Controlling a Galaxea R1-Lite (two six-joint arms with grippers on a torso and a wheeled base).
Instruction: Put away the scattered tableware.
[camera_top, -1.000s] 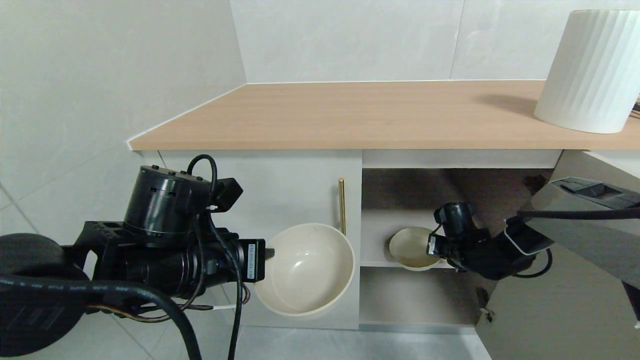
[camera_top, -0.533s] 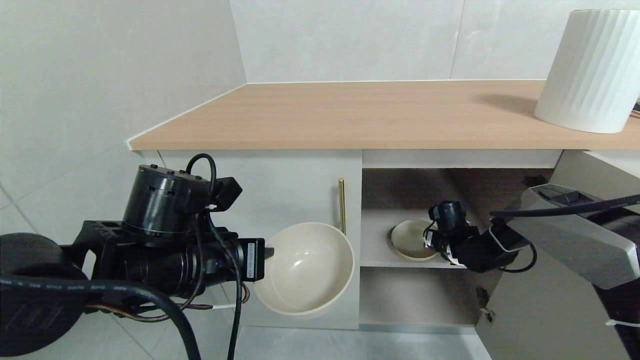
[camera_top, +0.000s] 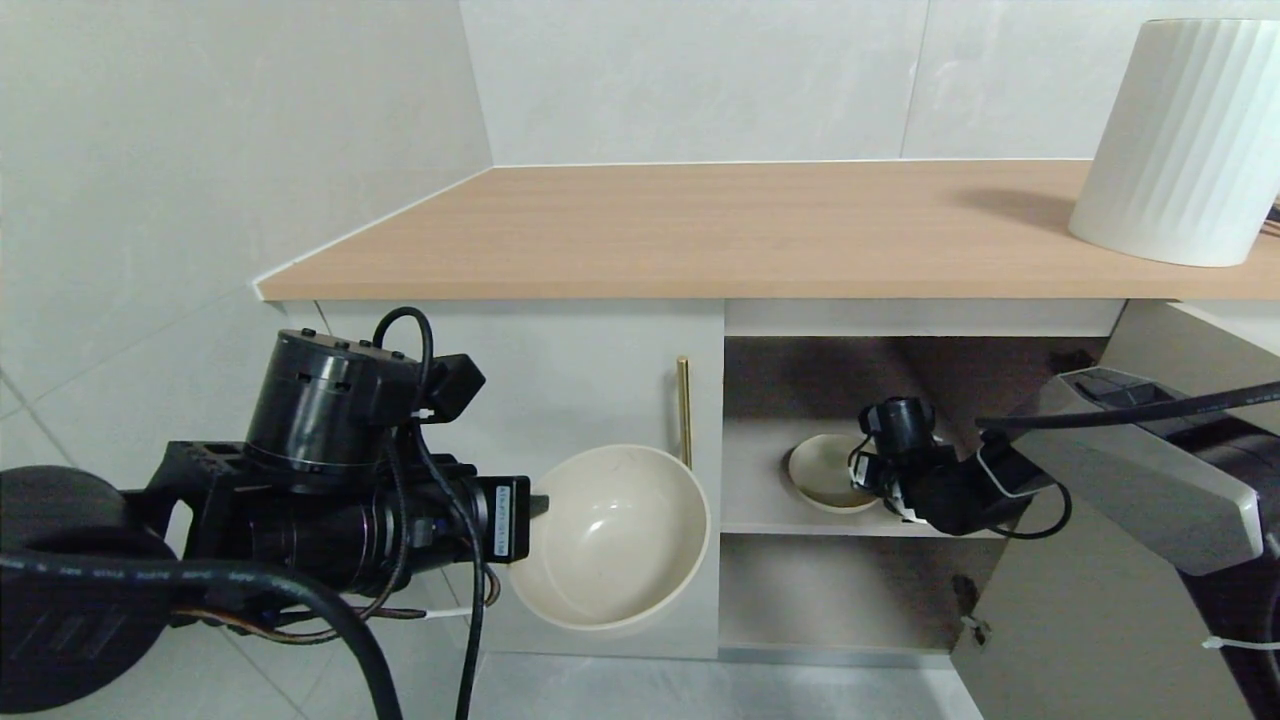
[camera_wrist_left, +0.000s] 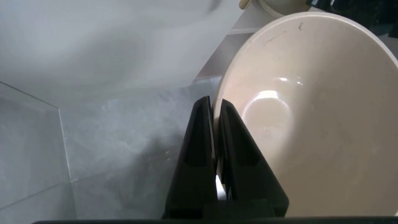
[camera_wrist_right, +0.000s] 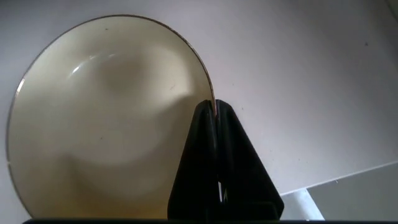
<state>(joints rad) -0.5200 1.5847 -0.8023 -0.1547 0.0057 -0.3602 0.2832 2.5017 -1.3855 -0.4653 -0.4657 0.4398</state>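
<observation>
A large cream bowl (camera_top: 612, 535) hangs in front of the shut left cabinet door, tilted with its inside facing me. My left gripper (camera_top: 540, 507) is shut on its rim; the left wrist view shows both fingers (camera_wrist_left: 214, 134) pinching the edge of the bowl (camera_wrist_left: 311, 118). A small cream bowl (camera_top: 828, 472) lies inside the open cabinet on the middle shelf (camera_top: 760, 510). My right gripper (camera_top: 872, 478) is shut on its near rim, and in the right wrist view the bowl (camera_wrist_right: 106, 118) sits past the closed fingertips (camera_wrist_right: 213, 115).
The wooden countertop (camera_top: 720, 230) carries a tall white ribbed container (camera_top: 1180, 140) at the far right. A brass handle (camera_top: 684, 410) runs down the shut left door. The right cabinet door (camera_top: 1100, 620) stands swung open beside my right arm. A lower shelf space lies below.
My right arm has pushed the small bowl deeper into the cabinet and set it flatter over the middle shelf. The left arm and its bowl have stayed put.
</observation>
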